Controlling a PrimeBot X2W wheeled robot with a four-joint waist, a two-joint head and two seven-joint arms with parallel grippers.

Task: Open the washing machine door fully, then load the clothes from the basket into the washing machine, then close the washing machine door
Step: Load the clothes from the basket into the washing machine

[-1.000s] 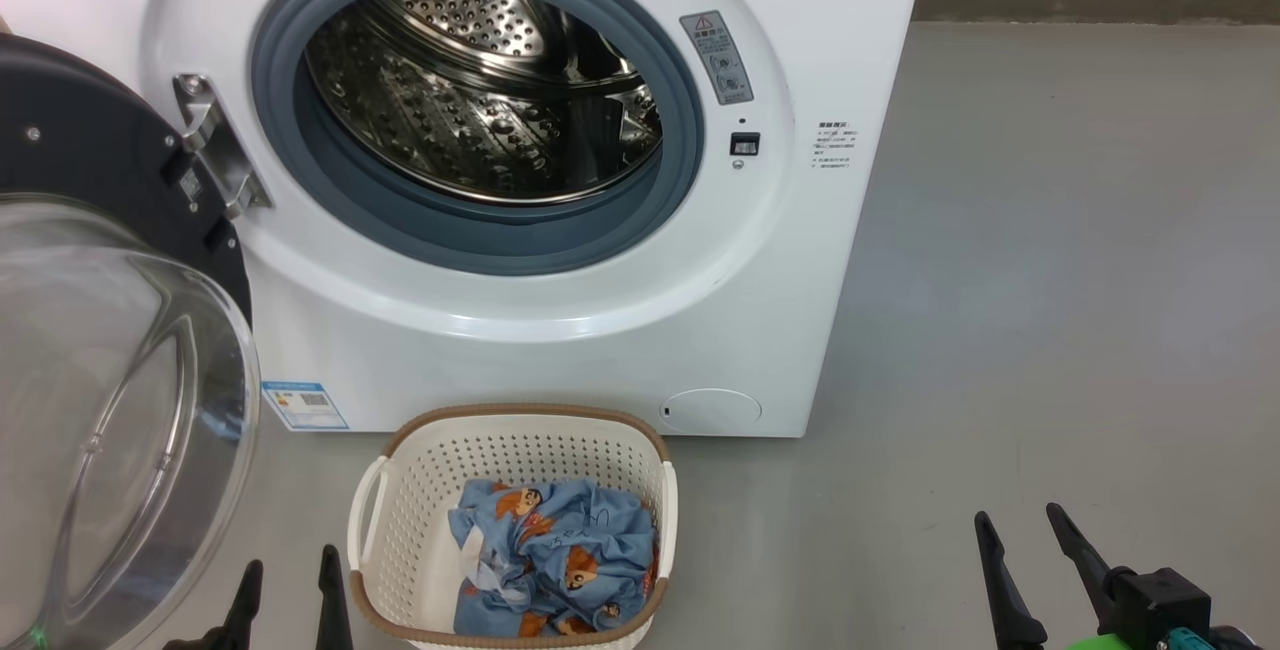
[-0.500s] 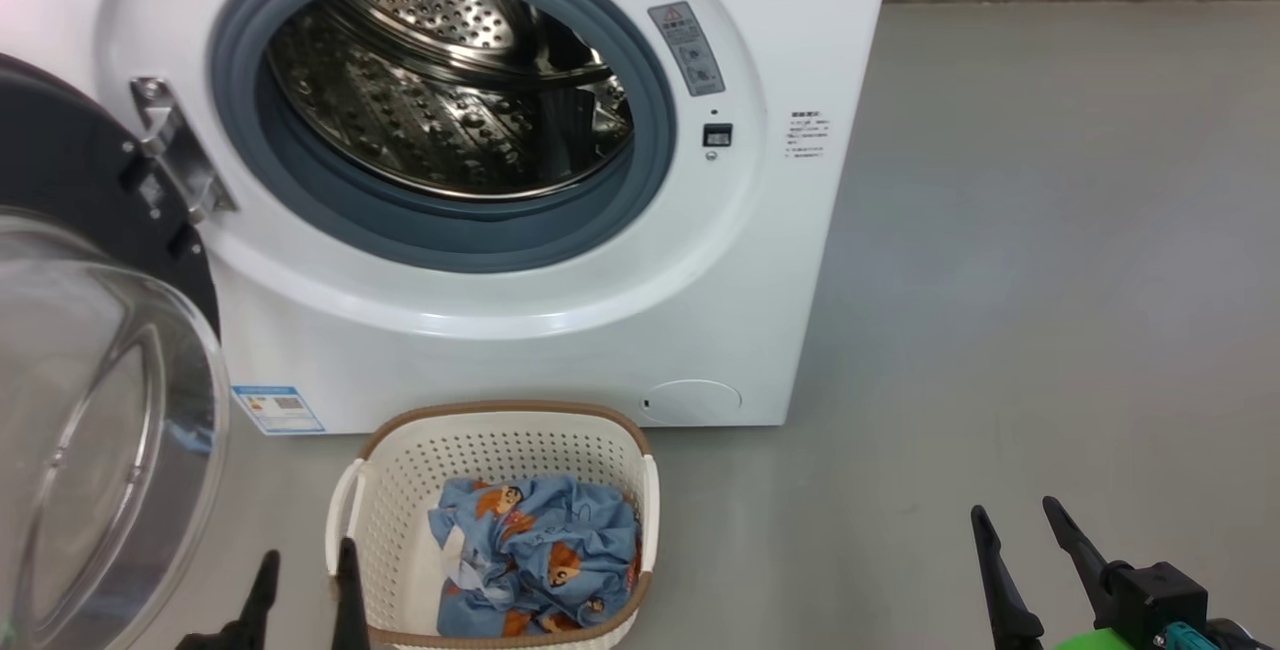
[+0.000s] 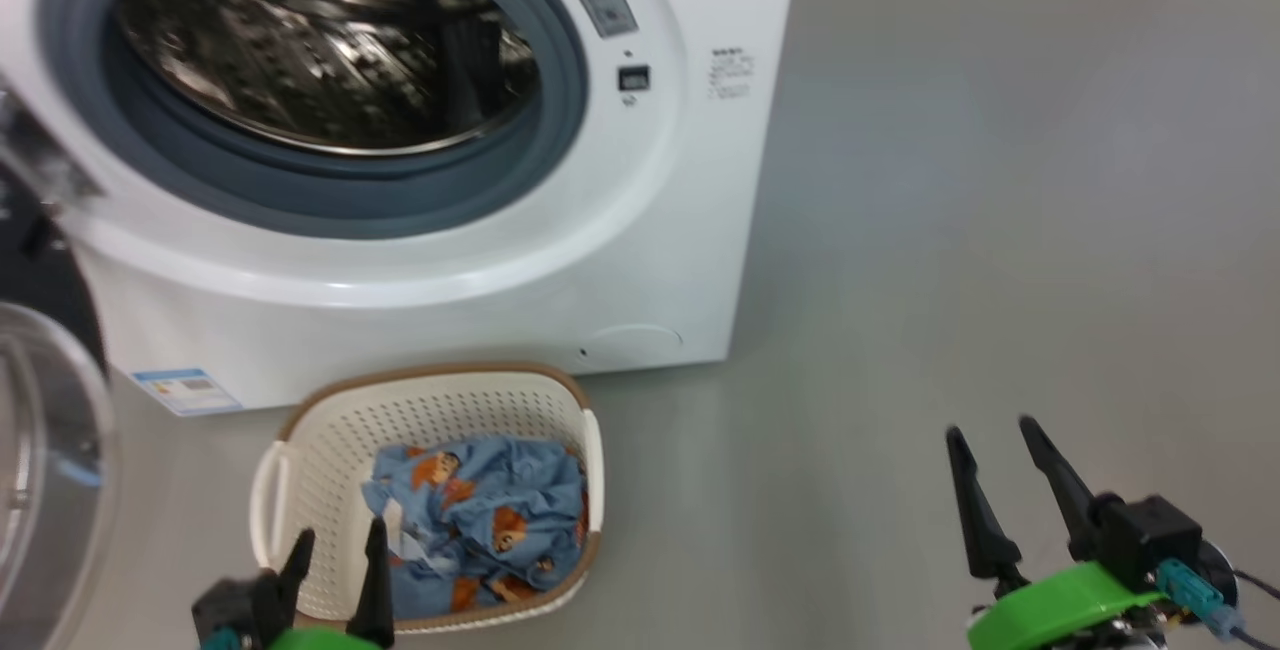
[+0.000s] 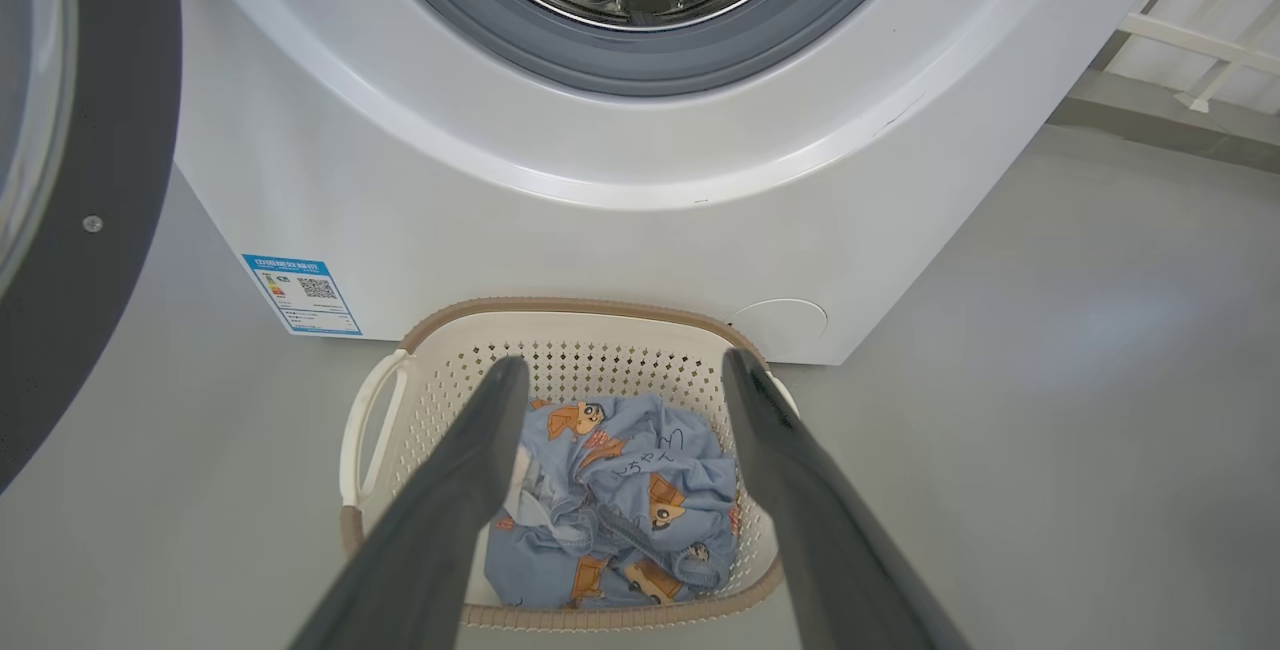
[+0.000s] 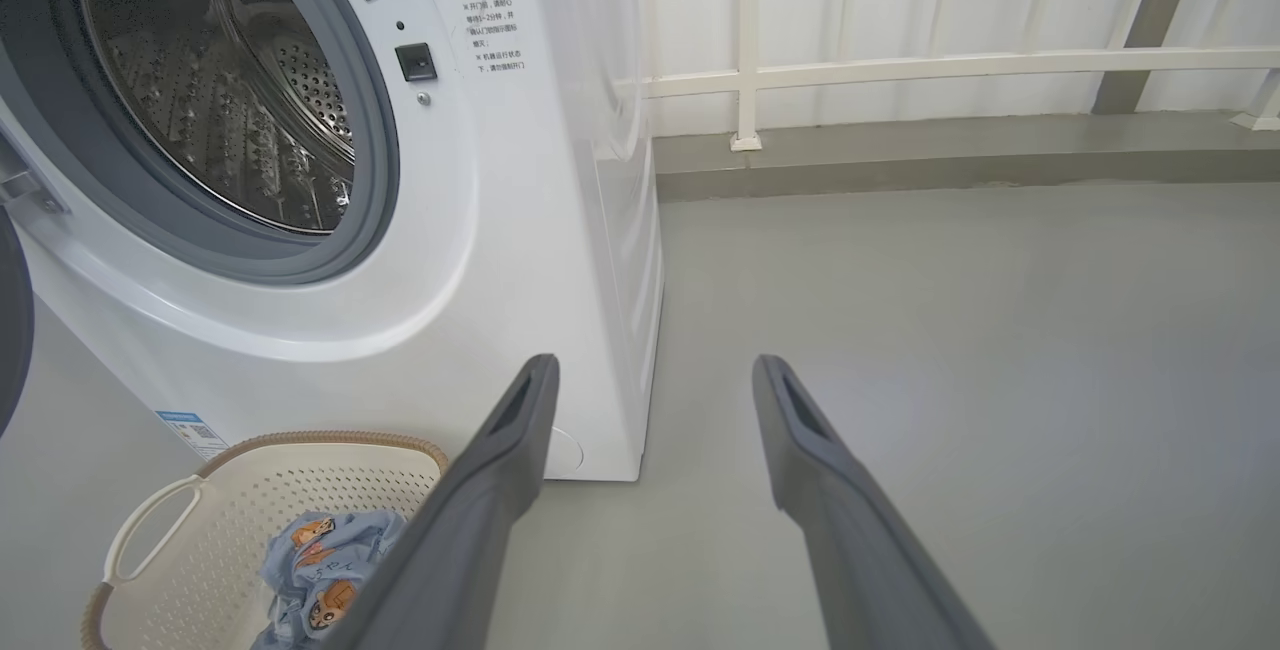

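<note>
The white washing machine stands with its steel drum exposed. Its door hangs swung out at the left edge, the clear glass bowl facing me; the black door also fills the left of the left wrist view. On the floor in front of the machine sits the cream basket holding the light blue clothes. My left gripper is open, its tips over the basket's near left rim. The left wrist view looks between that open gripper down onto the clothes. My right gripper is open and empty over bare floor, well right of the basket.
Grey floor stretches to the right of the machine. In the right wrist view a white railing and wall run behind the machine, and the basket lies at the lower left. A blue label marks the machine's lower left corner.
The head camera has swung, so machine, door and basket now sit further left in the picture. Both grippers show a little higher in it. Both stay open and empty.
</note>
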